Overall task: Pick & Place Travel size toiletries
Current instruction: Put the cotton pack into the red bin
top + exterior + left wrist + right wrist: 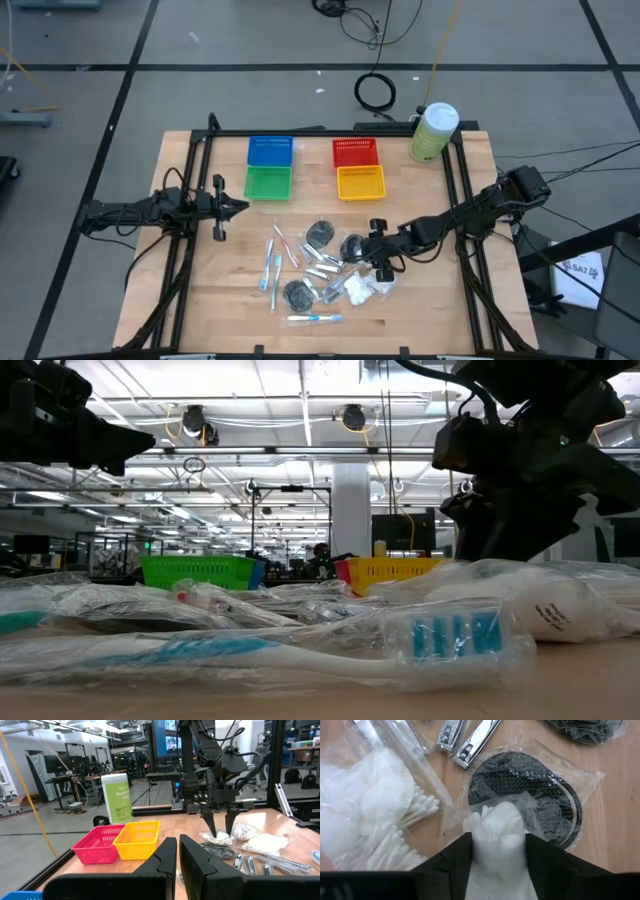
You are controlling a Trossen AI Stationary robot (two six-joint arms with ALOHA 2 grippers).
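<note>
Reaching down into the pile of travel size toiletries, the right gripper (381, 262) has its two dark fingers (445, 857) on either side of a white puffy packet (499, 837) in clear wrap, the packet filling the gap between them and touching both, so the fingers are closed onto it, though whether it has left the table cannot be told; just beyond the fingertips lies a dark round disc (530, 795) in its own clear bag, partly under the packet's wrap; to one side of the gripper sits another bag of white cotton pads and swabs (375, 815), and farther out past the disc lie small silver nail clippers (470, 742); seen from above, the rest of the toiletries spread away from the gripper toward the left arm, with blue and pink toothbrushes (272, 268) at the far edge of the pile; the left gripper (238, 207) hangs well apart from all of it, clenched on nothing, near the green basket (267, 183), with the yellow basket (137, 837) and red basket (97, 842) ahead of it.
</note>
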